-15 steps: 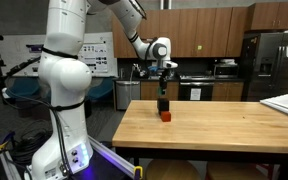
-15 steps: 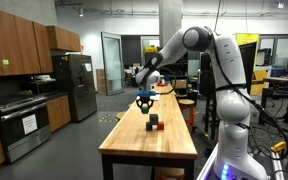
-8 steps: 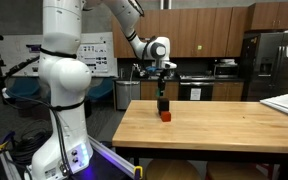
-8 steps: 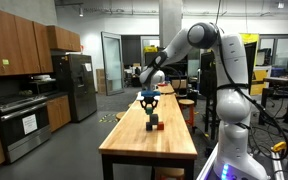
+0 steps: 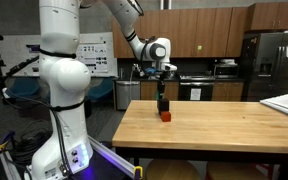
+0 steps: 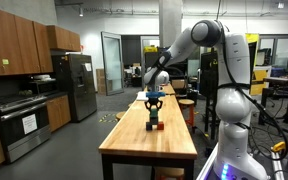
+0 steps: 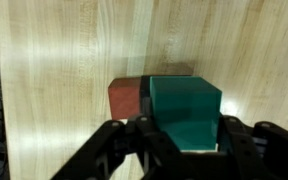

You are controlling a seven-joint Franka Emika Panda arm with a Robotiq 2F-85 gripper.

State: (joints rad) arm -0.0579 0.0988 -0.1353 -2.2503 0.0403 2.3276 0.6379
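Note:
My gripper [image 7: 182,135] is shut on a teal block [image 7: 184,110], which fills the gap between the two black fingers [image 7: 124,145]. A red block [image 7: 126,98] lies on the wooden table [image 7: 64,60] just beyond and to the left of the teal one in the wrist view. In both exterior views the gripper [image 5: 164,104] [image 6: 154,108] points straight down, a little above and to one side of the red block [image 5: 166,116] [image 6: 156,125]. The teal block touches neither the red one nor the table.
A white flat object [image 5: 284,105] lies at one end of the long table [image 5: 224,125]. The robot's white base [image 6: 229,130] stands beside the table's edge. Kitchen cabinets and a steel fridge [image 6: 76,85] are far behind.
In an exterior view the gripper with the teal block has shifted sideways nearer to the red block. The jaws have stayed shut.

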